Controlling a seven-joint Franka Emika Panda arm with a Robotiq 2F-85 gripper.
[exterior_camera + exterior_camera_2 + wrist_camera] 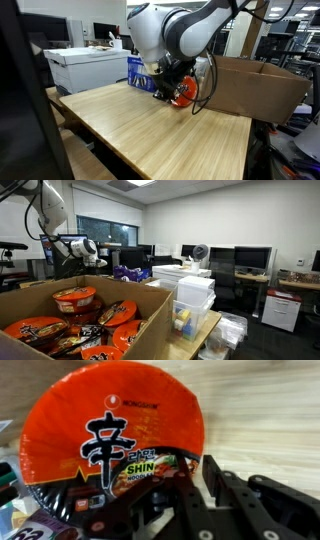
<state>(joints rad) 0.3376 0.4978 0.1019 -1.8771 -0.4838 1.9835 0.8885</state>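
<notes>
A red Shin noodle bowl (pixel 110 430) with an orange lid fills the upper left of the wrist view. My gripper (pixel 196 460) is shut on its rim, with one black finger over the lid and the other outside the edge. In an exterior view the gripper (pixel 172 84) holds the bowl (pixel 184 92) tilted just above the far side of the wooden table (pixel 150 135). A blue snack bag (pixel 140 72) lies right behind it. In an exterior view the arm's wrist (pixel 85 250) shows far back; the bowl is hidden there.
An open cardboard box (pixel 255 85) stands at the table's back corner; it (pixel 150 305) holds several more noodle bowls (pixel 75 300). A clear plastic bin stands beside it. A white cabinet (pixel 85 68) sits behind the table. Desks with monitors (pixel 250 258) line the room.
</notes>
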